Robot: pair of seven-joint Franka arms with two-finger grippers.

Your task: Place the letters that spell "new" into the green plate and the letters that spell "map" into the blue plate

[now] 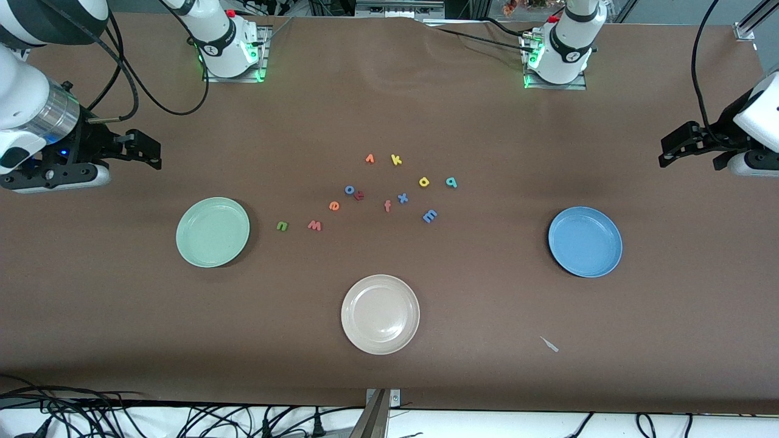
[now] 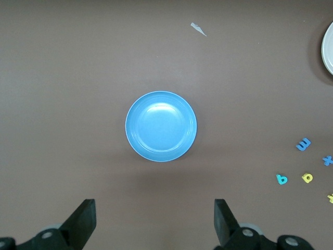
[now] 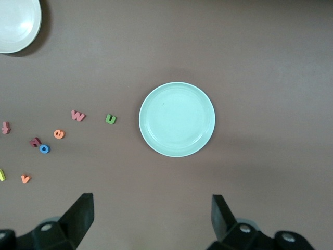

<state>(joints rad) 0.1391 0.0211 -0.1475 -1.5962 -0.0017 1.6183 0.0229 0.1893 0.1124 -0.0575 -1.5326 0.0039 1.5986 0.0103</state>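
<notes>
Nothing is placed yet: the green plate at left-centre of the front view and the blue plate at right-centre are bare, with all six wanted letters scattered mid-frame. The left gripper at the right edge and the right gripper at upper left are held released, grasping nothing.

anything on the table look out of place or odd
One thing: a small pale scrap lies on the table, nearer the front camera than the blue plate. It is neither a letter nor a plate. All three plates sit flat and empty, and the letters lie loose mid-table.
</notes>
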